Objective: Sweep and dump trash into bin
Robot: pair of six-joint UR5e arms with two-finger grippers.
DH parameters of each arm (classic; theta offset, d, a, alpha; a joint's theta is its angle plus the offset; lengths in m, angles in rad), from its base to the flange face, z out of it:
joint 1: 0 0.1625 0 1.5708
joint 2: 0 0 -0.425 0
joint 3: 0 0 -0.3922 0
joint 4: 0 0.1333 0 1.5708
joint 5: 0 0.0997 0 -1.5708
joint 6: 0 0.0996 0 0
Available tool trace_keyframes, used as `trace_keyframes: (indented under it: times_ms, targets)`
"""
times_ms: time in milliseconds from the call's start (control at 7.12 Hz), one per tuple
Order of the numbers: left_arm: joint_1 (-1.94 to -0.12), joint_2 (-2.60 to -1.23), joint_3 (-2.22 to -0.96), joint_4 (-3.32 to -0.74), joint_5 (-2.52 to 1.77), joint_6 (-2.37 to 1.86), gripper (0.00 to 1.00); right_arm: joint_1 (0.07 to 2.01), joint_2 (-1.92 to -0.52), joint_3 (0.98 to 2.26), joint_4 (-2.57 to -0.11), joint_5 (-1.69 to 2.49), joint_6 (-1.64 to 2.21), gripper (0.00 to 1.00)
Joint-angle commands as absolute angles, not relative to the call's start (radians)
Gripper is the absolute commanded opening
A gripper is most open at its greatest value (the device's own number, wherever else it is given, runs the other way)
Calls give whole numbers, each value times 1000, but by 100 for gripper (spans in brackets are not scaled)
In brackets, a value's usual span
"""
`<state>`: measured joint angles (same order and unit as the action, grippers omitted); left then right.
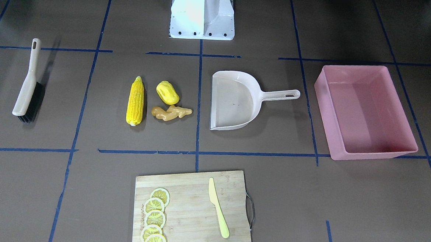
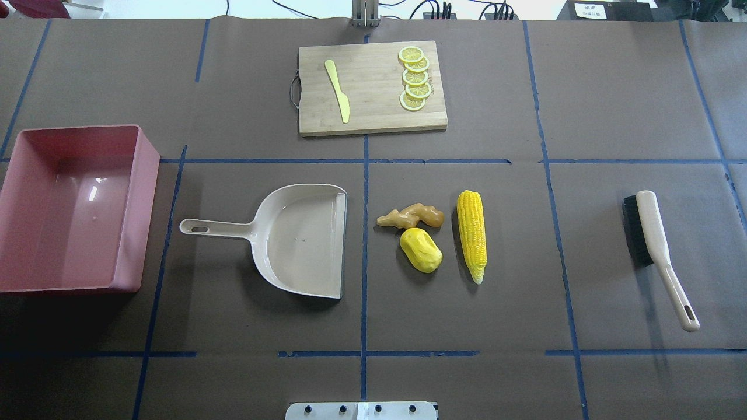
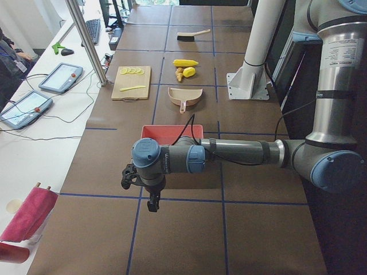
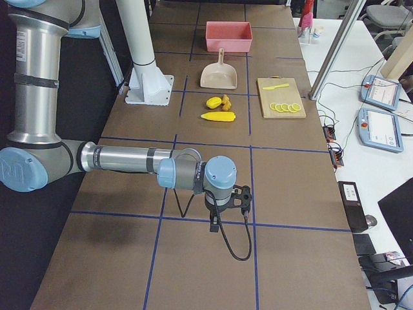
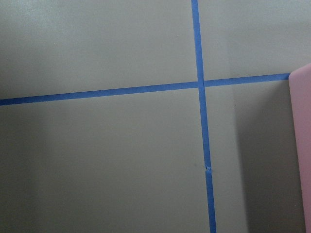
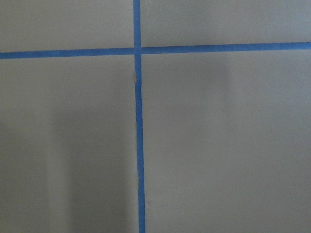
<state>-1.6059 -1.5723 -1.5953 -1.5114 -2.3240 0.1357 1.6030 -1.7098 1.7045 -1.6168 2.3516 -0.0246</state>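
The trash lies together mid-table: a yellow corn cob, a lumpy yellow oval piece and a tan ginger root. They also show in the front-facing view: corn, oval piece, ginger. The pink bin stands empty at the table's left end. My left gripper hangs over bare table beyond the bin, whose edge shows in the left wrist view. My right gripper hangs over the table's far right end. I cannot tell whether either is open or shut.
A beige dustpan lies between bin and trash, its mouth towards the trash. A beige brush lies to the right. A cutting board at the far edge holds lemon slices and a pale yellow knife.
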Motion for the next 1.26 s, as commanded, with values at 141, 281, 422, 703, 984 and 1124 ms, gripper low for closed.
trace_keyframes:
  times_ms: [141, 281, 422, 703, 984, 1124]
  targets:
    - [-1597, -1574, -1601, -1614, -2324, 135, 100, 1603, -1706, 1712, -1617, 2352, -23, 100]
    - [-1585, -1575, -1603, -1662, -2325, 135, 100, 1603, -1704, 1712, -1617, 2352, -23, 100]
    - [-1545, -1577, -1606, -1708, -2324, 137, 100, 1603, -1703, 1713, -1617, 2352, -23, 100]
    - [-1481, -1572, -1643, -1787, -2325, 141, 100, 1603, -1703, 1713, -1617, 2353, -23, 100]
    - [-1322, -1572, -1794, -1780, -2318, 73, 100, 1601, -1700, 1712, -1617, 2353, -17, 100]
    - [-1265, -1580, -1863, -1772, -2318, -1, 100, 1601, -1700, 1713, -1617, 2356, -17, 100]
